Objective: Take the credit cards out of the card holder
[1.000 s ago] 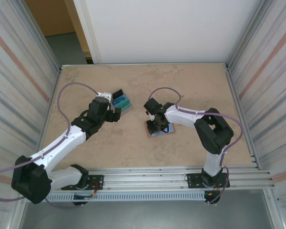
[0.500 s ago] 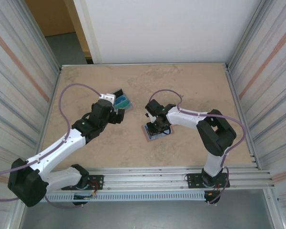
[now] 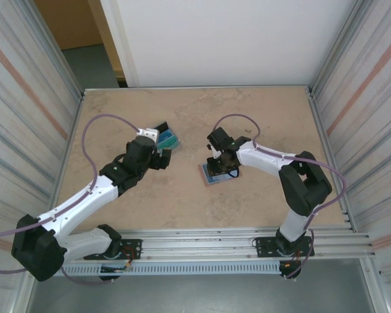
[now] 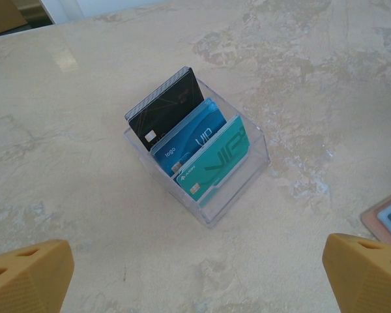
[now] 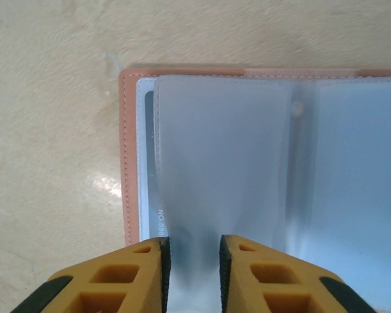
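Part open over a clear sleeve in the open card holder [image 5: 127,163], right gripper [image 5: 192,261] works; three credit cards [image 4: 195,147] stand racked nearby, left gripper [image 4: 195,267] spread.

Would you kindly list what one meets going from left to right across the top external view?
Left end effector → clear box holding credit cards → card holder, lying open on the table, with the right end effector over it.

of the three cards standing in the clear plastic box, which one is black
The black card at the back of the clear plastic box, farthest from the left claw; the blue card is in the middle and the teal card in front.
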Controlling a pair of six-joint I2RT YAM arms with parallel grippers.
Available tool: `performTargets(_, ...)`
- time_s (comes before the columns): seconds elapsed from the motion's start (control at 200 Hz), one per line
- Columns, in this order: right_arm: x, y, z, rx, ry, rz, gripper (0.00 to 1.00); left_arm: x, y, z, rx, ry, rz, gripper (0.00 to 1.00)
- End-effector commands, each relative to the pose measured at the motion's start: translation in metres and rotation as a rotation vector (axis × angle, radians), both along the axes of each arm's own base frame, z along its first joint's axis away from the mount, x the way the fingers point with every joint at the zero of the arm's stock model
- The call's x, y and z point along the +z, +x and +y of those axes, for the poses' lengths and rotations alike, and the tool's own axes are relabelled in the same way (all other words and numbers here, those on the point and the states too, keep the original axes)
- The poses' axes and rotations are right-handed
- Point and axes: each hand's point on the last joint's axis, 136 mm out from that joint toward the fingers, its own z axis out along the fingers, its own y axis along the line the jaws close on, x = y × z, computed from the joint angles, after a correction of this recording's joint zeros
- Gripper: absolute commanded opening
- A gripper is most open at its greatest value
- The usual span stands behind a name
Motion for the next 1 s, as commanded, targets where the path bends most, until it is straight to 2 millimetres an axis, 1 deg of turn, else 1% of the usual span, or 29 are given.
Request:
performTargets(0.0, 0.010, 0.008, -0.011, -0.043, -0.010, -0.034, 0.30, 0.020, 0.008, -0.003, 0.019, -0.024, -0.055, 0.99)
performTargets(0.135, 0.011, 0.018, -0.025, -0.085, -0.025, -0.044, 0.31, 0.020, 0.009, -0.003, 0.020, -0.018, -0.054, 0.99)
performTargets(0.396, 0.020, 0.033, -0.049, -0.142, -0.028, -0.069, 0.35, 0.021, 0.010, -0.002, 0.021, -0.008, -0.058, 0.99)
performTargets(0.491, 0.019, 0.038, -0.060, -0.165, -0.035, -0.071, 0.35, 0.022, 0.011, -0.002, 0.021, -0.007, -0.058, 0.99)
performTargets(0.626, 0.012, 0.043, -0.076, -0.206, -0.047, -0.055, 0.35, 0.022, 0.011, -0.004, 0.016, -0.011, -0.055, 0.99)
performTargets(0.706, 0.004, 0.044, -0.085, -0.224, -0.066, -0.041, 0.35, 0.020, 0.010, -0.005, 0.011, -0.013, -0.050, 0.99)
performTargets(0.907, -0.014, 0.039, -0.106, -0.260, -0.126, -0.013, 0.34, 0.017, 0.008, -0.011, -0.003, -0.014, -0.040, 0.99)
performTargets(0.997, -0.020, 0.036, -0.109, -0.271, -0.118, -0.002, 0.34, 0.013, 0.007, -0.018, -0.014, -0.012, -0.029, 0.99)
